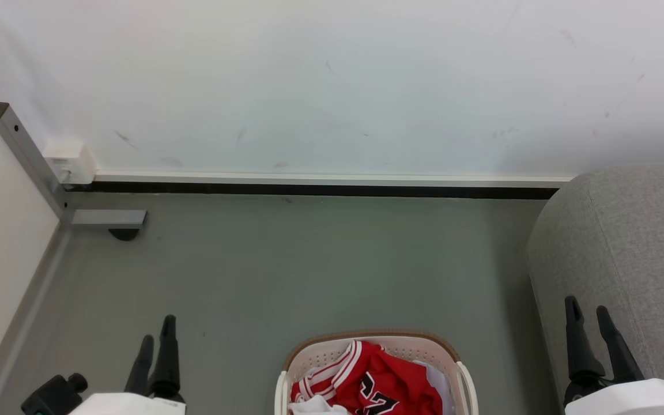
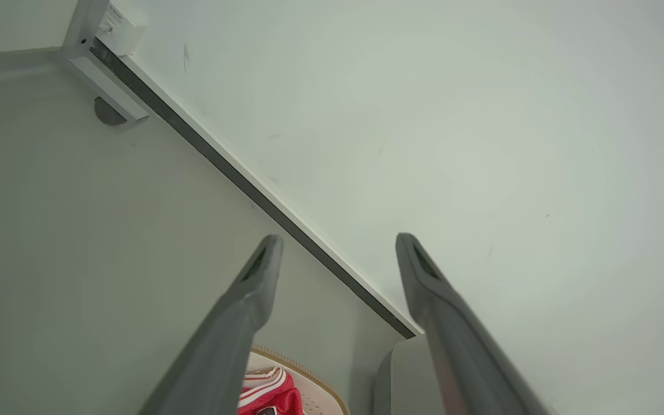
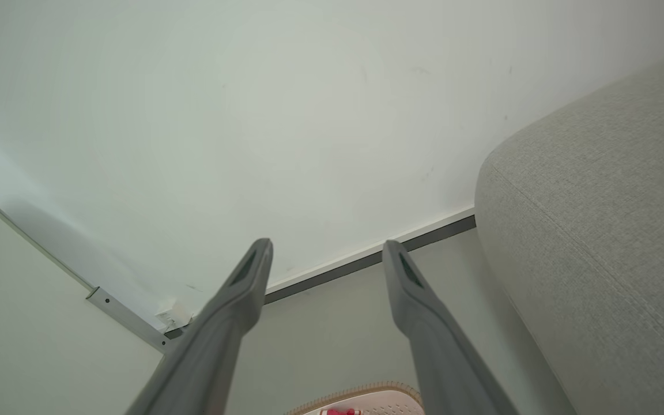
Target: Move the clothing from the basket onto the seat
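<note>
The red jersey (image 1: 381, 377) lies crumpled in the cream basket (image 1: 424, 346) at the bottom centre of the head view, black numerals showing, with some white fabric beside it. The grey upholstered seat (image 1: 632, 242) stands to the right of the basket. My left gripper (image 1: 158, 328) is open at the lower left, above bare floor, left of the basket. My right gripper (image 1: 588, 308) is open at the lower right, in front of the seat's side. In the left wrist view the gripper (image 2: 338, 245) points at the wall, with the jersey (image 2: 268, 392) low between its fingers. The right wrist view's gripper (image 3: 326, 248) has the seat (image 3: 597, 230) on its right.
A white wall with a dark baseboard (image 1: 309, 189) runs across the back. A grey metal post (image 1: 26, 155) with a white box (image 1: 70, 158) and a foot bracket (image 1: 110, 219) marks the left corner. Grey floor (image 1: 286, 265) lies open between basket and wall.
</note>
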### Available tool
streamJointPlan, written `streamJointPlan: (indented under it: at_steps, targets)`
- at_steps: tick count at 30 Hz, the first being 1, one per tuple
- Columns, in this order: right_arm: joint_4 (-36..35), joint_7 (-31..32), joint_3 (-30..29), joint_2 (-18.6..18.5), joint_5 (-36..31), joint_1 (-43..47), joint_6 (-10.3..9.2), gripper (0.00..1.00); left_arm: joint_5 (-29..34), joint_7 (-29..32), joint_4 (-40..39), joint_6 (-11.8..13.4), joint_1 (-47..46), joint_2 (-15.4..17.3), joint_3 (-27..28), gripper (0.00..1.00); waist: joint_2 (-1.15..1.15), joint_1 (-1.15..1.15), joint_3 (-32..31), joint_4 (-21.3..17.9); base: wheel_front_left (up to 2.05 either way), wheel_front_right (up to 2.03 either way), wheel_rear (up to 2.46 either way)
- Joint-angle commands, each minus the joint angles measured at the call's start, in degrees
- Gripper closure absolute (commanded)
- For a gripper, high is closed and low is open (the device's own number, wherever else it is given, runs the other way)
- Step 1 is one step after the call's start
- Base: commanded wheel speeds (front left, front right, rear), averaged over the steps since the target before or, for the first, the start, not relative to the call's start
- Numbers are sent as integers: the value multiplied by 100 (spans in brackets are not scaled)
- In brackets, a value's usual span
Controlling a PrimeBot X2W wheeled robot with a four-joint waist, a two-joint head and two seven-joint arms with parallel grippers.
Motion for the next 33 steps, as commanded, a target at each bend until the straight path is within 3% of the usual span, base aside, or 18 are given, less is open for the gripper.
streamJointPlan:
  at_steps: [1, 33]
  targets:
    - [-97, -70, -4, -61, -262, -167, -5, 0, 305, -74, -67, 10, -51, 52, 7, 0, 0, 0, 2, 3, 0, 0, 0]
    - [171, -532, -42, -62, -2298, -133, -8, 0, 2752, -537, 96, 42, 66, 68, 104, 0, 0, 0, 12, -36, 0, 0, 0]
